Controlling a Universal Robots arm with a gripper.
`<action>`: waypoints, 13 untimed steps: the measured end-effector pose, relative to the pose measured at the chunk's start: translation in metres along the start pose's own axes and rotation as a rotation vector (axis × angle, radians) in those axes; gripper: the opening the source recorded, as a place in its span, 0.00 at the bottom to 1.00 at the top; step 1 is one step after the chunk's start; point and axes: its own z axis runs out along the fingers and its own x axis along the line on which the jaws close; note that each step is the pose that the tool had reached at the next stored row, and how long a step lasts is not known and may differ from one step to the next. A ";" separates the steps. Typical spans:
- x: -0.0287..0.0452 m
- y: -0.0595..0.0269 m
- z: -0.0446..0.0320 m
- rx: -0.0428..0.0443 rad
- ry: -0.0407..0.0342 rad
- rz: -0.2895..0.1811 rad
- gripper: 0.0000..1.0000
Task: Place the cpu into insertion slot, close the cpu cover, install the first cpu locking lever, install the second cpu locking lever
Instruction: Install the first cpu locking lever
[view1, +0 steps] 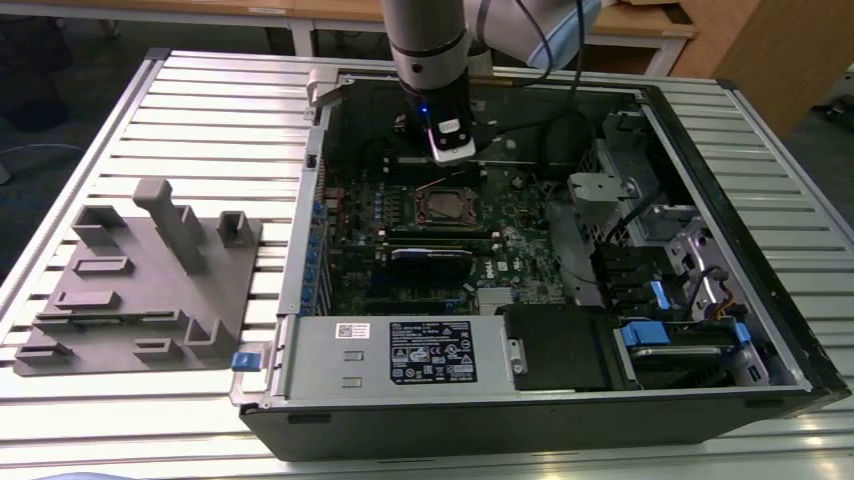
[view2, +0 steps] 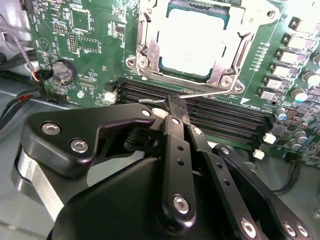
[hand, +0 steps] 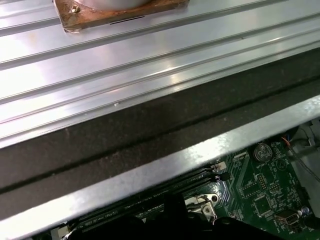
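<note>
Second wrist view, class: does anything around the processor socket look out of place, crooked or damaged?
Nothing looks damaged. The cpu lies flat and square in the insertion slot, with the cpu cover closed around it. One thin locking lever stands out beside the socket, at the tips of the shut hand.

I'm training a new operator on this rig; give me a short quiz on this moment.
1. True or false: the cover lies over the cpu.
2. The gripper is nearest to: A the thin lever; B the coin battery; C the power supply.
3. Fill in: in the exterior view, the grey fixture lies on the exterior view's ___ of the case.
Key: 1 true; 2 A; 3 left.
</note>
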 end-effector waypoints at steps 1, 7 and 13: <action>0.0002 0.0002 0.0002 0.0002 -0.0004 0.002 0.11; 0.0013 0.0005 0.0041 0.0021 -0.0025 0.012 0.11; 0.0018 0.0005 0.0063 0.0033 -0.0040 0.017 0.11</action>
